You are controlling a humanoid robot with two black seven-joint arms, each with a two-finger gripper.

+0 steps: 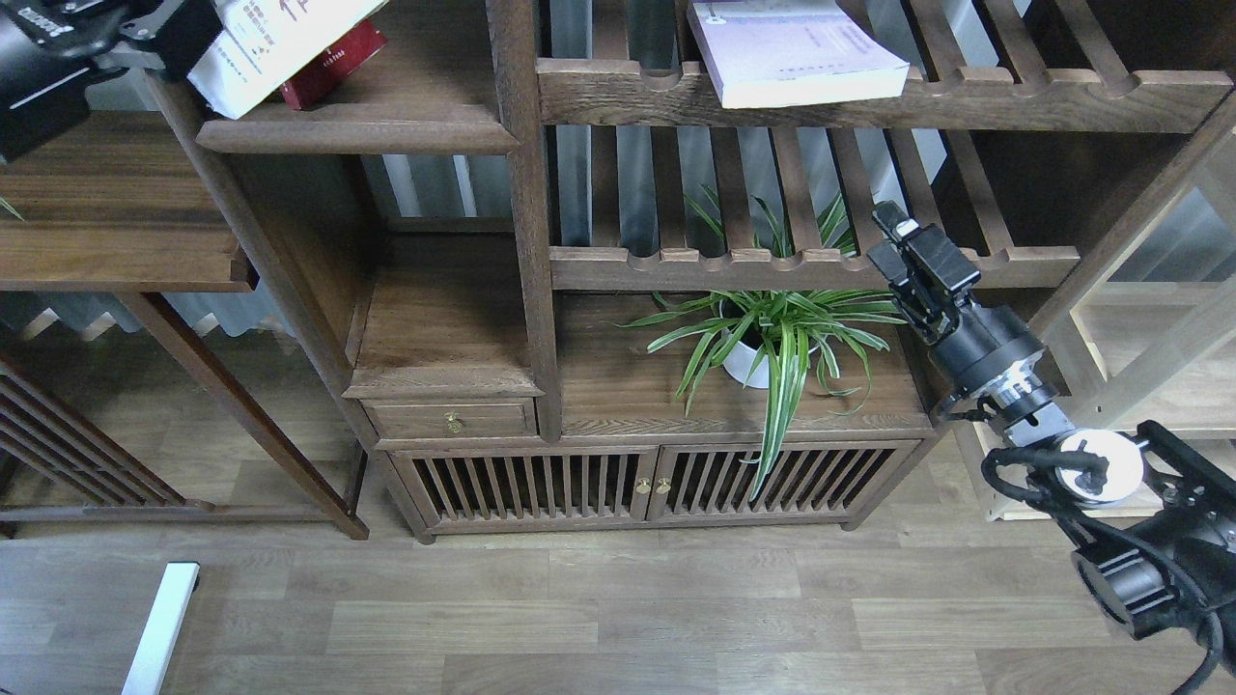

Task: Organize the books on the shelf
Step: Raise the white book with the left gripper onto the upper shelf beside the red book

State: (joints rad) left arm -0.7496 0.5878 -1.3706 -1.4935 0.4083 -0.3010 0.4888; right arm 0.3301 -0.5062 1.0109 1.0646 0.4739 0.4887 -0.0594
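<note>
My left gripper [164, 29] is at the top left, shut on the left edge of the white book [275, 43], which has blue characters. The white book lies tilted over the dark red book [338, 63] on the walnut shelf [406, 121]; most of it is cut off by the top edge of the view. The pale lavender book [792, 48] lies flat on the upper slatted rack at the right. My right gripper [896, 224] hangs in front of the lower slatted rack, beside the plant and touching nothing; its dark fingers cannot be told apart.
A potted spider plant [772, 338] stands on the cabinet top [628, 396] below the slatted racks. An upright post [521, 193] divides the shelf from the racks. A side table [106, 232] stands at the left. A pale wooden frame [1159, 338] stands at the right.
</note>
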